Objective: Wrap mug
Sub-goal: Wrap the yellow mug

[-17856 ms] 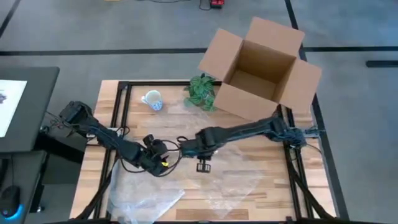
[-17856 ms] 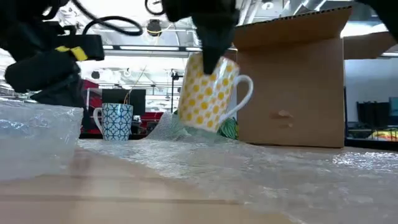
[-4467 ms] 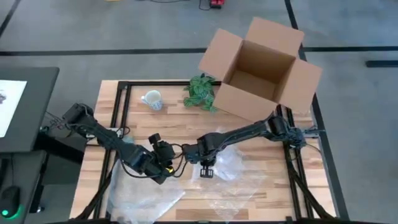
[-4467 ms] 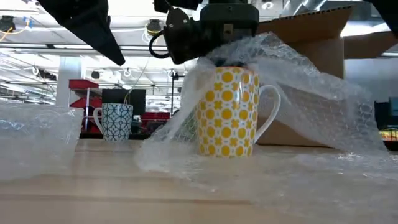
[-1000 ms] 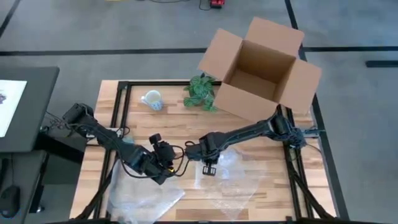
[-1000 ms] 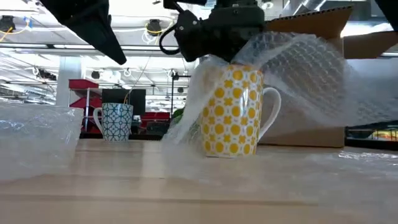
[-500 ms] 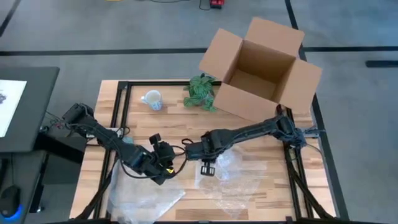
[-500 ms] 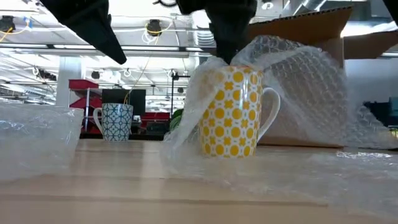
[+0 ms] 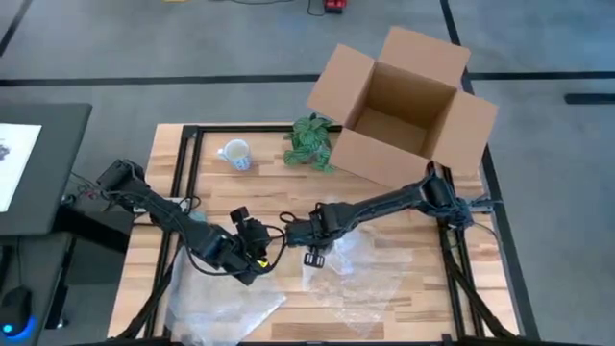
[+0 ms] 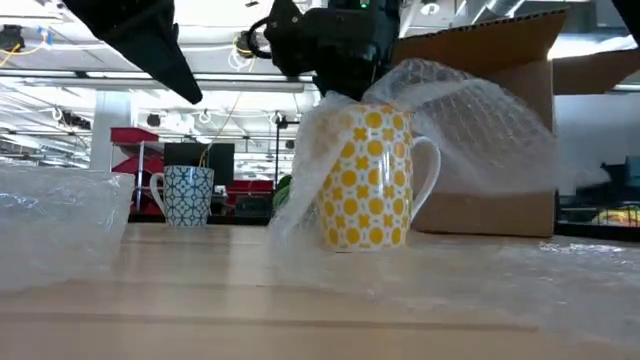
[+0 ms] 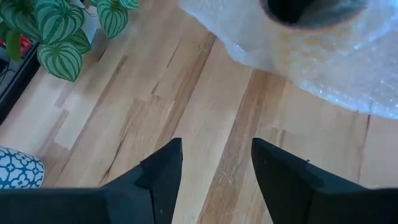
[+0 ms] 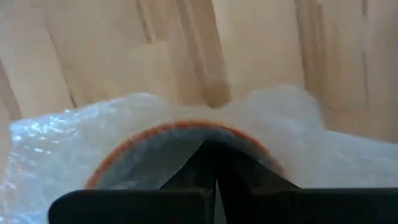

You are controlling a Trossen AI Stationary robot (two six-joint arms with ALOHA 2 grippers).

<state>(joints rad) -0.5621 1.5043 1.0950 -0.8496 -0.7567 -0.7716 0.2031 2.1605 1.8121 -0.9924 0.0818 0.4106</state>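
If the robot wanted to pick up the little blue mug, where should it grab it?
Probably by the rim, coming straight down. The blue mug stands upright with its mouth open on top, and its handle sticks out sideways, away from the yellow mug, so a finger could slip inside the rim.

Bubble wrap [image 12: 81, 134] over mug rim [image 12: 180, 127]

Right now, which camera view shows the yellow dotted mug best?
The low view: the yellow mug stands upright in full profile, handle visible, bubble wrap draped over it under the right gripper. The right wrist view shows only its rim. In the high view, the arm and wrap hide it. The left wrist view shows its rim and wrap at the top edge.
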